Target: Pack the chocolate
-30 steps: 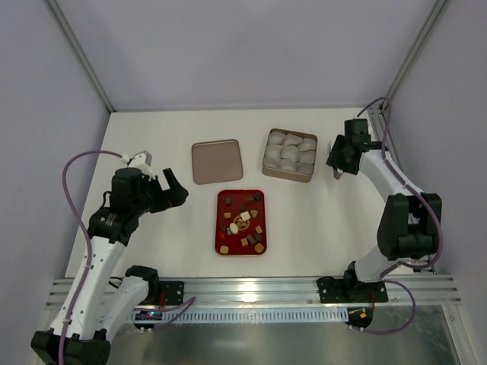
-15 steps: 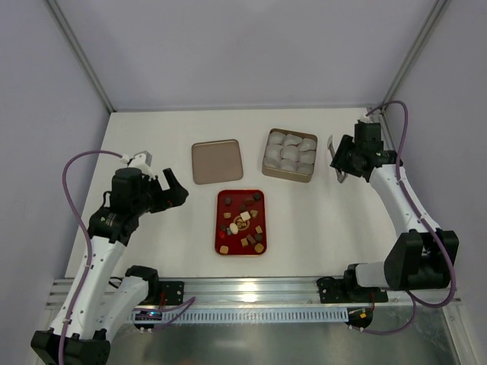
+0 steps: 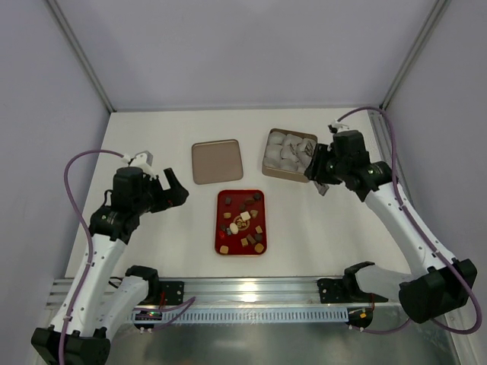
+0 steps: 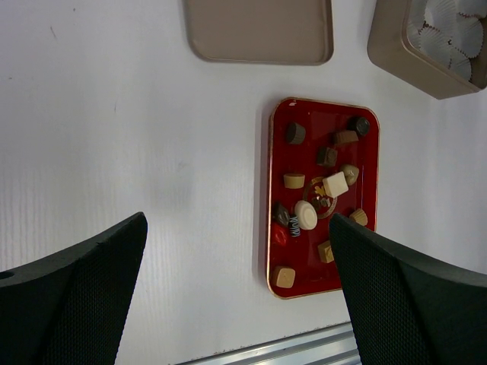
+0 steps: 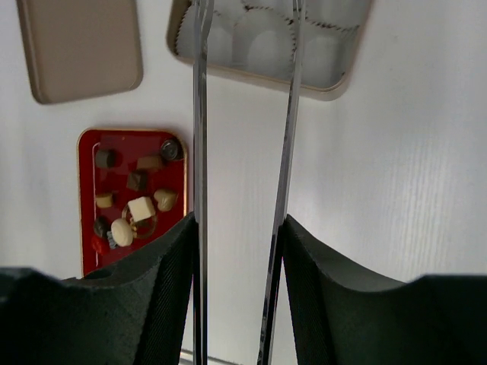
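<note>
The chocolate (image 3: 242,220) is several small dark, tan and whitish pieces scattered on a red tray (image 3: 221,199) in the middle of the table. My right gripper (image 3: 319,171) hovers just right of the tan box, part open around a pair of metal tongs (image 5: 199,114) whose two blades run forward between its fingers. The right wrist view shows the chocolate (image 5: 141,207) to the left of the blades. Left of the tray, my left gripper (image 3: 173,190) stands wide open and holds nothing. The left wrist view has the chocolate (image 4: 323,186) near its right finger.
A tan box (image 3: 290,154) filled with white crinkled paper cups stands at the back right of the tray. Its flat tan lid (image 3: 217,161) lies at the back left. A metal rail (image 3: 251,289) runs along the near table edge.
My right arm has swung left from the table's right edge to the box's right side, its jaws narrowing on the tongs. The left arm has not moved.
</note>
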{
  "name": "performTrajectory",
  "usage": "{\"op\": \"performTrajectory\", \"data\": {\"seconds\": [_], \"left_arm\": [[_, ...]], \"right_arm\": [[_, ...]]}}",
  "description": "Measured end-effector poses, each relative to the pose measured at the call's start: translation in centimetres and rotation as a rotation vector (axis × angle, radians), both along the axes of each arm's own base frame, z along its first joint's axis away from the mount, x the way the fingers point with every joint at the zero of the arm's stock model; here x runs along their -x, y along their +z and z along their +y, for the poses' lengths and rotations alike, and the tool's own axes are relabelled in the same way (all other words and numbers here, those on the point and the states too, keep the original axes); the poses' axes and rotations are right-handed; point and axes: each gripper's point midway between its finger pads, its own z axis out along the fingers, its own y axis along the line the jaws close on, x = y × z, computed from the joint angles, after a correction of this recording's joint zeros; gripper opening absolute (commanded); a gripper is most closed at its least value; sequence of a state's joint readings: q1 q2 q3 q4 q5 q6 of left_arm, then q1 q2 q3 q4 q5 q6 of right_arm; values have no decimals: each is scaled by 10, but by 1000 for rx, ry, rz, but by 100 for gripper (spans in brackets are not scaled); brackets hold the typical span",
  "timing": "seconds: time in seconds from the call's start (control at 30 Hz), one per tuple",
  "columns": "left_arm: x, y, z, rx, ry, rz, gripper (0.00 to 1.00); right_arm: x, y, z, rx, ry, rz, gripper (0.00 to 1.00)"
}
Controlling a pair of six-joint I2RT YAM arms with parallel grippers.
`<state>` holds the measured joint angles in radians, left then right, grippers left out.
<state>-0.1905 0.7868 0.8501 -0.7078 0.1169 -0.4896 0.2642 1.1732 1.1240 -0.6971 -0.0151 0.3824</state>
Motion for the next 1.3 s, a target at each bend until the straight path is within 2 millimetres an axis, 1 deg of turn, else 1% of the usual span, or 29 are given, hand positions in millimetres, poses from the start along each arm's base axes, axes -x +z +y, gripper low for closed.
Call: {"op": "performTrajectory", "data": {"seconds": [0.07, 0.17, 0.3, 0.4, 0.47, 0.6, 0.7, 0.8, 1.13, 1.3], "left_arm": [[0, -1, 0, -1, 0, 3, 100], [-1, -2, 0, -2, 0, 7, 100], [-1, -3, 0, -3, 0, 14, 100], [-1, -4, 0, -3, 0, 17, 100], [-1, -4, 0, -4, 0, 19, 100], [-2, -5, 0, -5, 0, 23, 100], [-2, -6, 0, -5, 0, 23, 100], [-2, -6, 0, -5, 0, 23, 100], [-2, -6, 0, -5, 0, 24, 100], [-2, -6, 0, -5, 0, 23, 100]], "right_arm": [[10, 3, 17, -15, 53, 2, 49], [30, 5, 51, -39, 158, 10, 48], [58, 3, 90, -53, 288, 36, 46], [75, 0, 110, -54, 360, 56, 45], [84, -6, 121, -45, 403, 76, 45], [103, -28, 141, 0, 481, 152, 45], [118, -42, 148, 39, 525, 207, 45], [126, -48, 148, 60, 545, 234, 45], [139, -53, 149, 89, 576, 258, 45], [143, -60, 151, 107, 588, 278, 45]]}}
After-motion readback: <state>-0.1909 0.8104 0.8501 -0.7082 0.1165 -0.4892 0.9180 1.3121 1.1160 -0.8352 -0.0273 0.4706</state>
